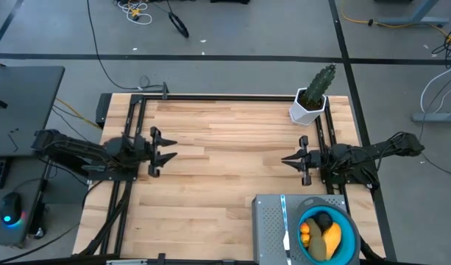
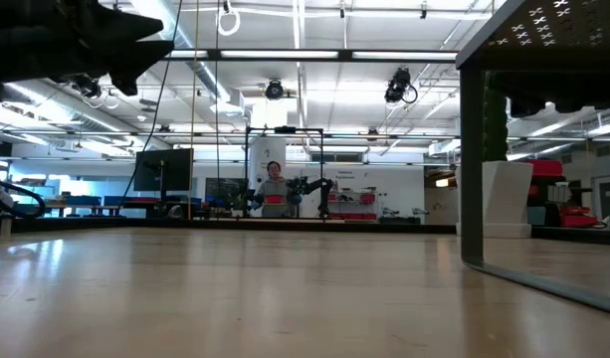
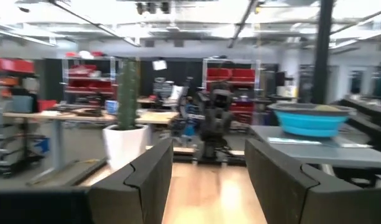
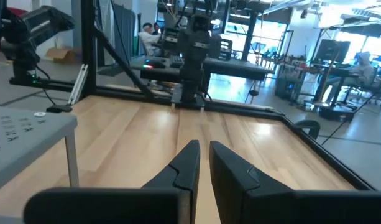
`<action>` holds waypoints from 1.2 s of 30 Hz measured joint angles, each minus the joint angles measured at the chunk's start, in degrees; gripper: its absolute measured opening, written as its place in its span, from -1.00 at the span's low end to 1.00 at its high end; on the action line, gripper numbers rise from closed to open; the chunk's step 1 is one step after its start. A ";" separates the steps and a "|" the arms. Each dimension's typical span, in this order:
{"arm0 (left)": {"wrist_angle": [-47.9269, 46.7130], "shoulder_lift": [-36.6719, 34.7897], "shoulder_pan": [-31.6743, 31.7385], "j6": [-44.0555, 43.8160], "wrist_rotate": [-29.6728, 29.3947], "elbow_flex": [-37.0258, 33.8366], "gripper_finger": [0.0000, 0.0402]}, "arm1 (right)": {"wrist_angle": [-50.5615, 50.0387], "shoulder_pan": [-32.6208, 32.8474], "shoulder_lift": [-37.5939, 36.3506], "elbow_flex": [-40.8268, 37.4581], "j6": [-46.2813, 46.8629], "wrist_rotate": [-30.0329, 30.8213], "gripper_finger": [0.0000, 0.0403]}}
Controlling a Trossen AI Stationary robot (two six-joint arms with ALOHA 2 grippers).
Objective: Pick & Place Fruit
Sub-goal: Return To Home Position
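We log the fruit (image 1: 324,234) in the bowl (image 1: 352,230) on the shelf (image 1: 269,221), none left out; left gripper (image 1: 171,148) spread, right gripper (image 1: 285,159) pressed together, both empty, apart from the shelf.

The fruit (image 1: 322,232) is lying in the bowl (image 1: 352,235) on the shelf (image 1: 269,228) at the table's (image 1: 225,147) front right corner, the knife (image 1: 285,232) lying left of the bowl; the cactus (image 1: 315,94) is standing at the back right corner
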 joint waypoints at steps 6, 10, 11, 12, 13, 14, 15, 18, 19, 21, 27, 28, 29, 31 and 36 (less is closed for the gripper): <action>-1.24 -3.47 -1.70 3.25 -4.12 0.00 0.04 | -0.05 0.00 -1.92 0.00 0.00 0.00 -0.76; -1.63 -6.06 -2.45 4.02 -4.24 0.00 0.04 | -1.28 0.00 -3.53 0.82 -0.90 0.00 -0.76; -2.05 -6.82 -2.59 4.56 -4.61 -0.02 0.04 | -2.20 0.00 -3.79 1.41 -0.89 0.00 -0.76; -2.59 -7.59 -2.71 4.78 -5.38 -0.02 0.04 | -3.38 0.00 -4.12 2.03 -0.79 0.00 -0.76; -3.50 -8.49 -2.80 5.03 -6.38 -0.02 0.04 | -4.49 0.00 -4.38 2.59 -0.37 -0.02 -0.76; -4.41 -9.38 -2.84 5.42 -7.65 -0.02 0.04 | -5.43 0.00 -4.58 3.06 -0.01 0.01 -0.76; -5.44 -10.34 -2.85 5.91 -8.78 -0.02 0.04 | -6.65 0.00 -4.85 3.47 0.17 0.00 -0.76; -8.24 -13.03 -2.85 6.89 -10.14 -0.02 0.04 | -9.58 0.00 -5.68 4.11 -0.01 0.03 -0.76; -8.93 -13.85 -2.85 7.08 -10.14 -0.02 0.04 | -10.02 0.00 -6.00 4.17 -0.02 0.03 -0.76; -10.12 -15.41 -2.85 6.85 -10.31 -0.02 0.04 | -10.19 0.00 -6.37 4.17 0.02 0.02 -0.76; -14.85 -18.57 -2.83 4.28 -10.86 -0.02 0.04 | -11.93 0.00 -6.72 4.20 0.61 0.01 -0.76; -16.16 -18.62 -2.83 4.50 -10.92 -0.02 0.04 | -12.89 0.00 -6.69 4.14 0.50 0.02 -0.76; -17.68 -18.60 -2.83 5.01 -11.08 -0.02 0.04 | -13.25 0.00 -6.69 3.77 0.48 0.02 -0.76; -21.22 -18.53 -2.83 5.31 -12.16 -0.02 0.04 | -13.51 0.00 -6.69 2.62 -0.18 0.02 -0.76; -26.40 -18.55 -2.80 0.44 -14.52 -0.02 0.04 | -11.37 0.02 -6.65 0.00 -1.67 2.28 -0.76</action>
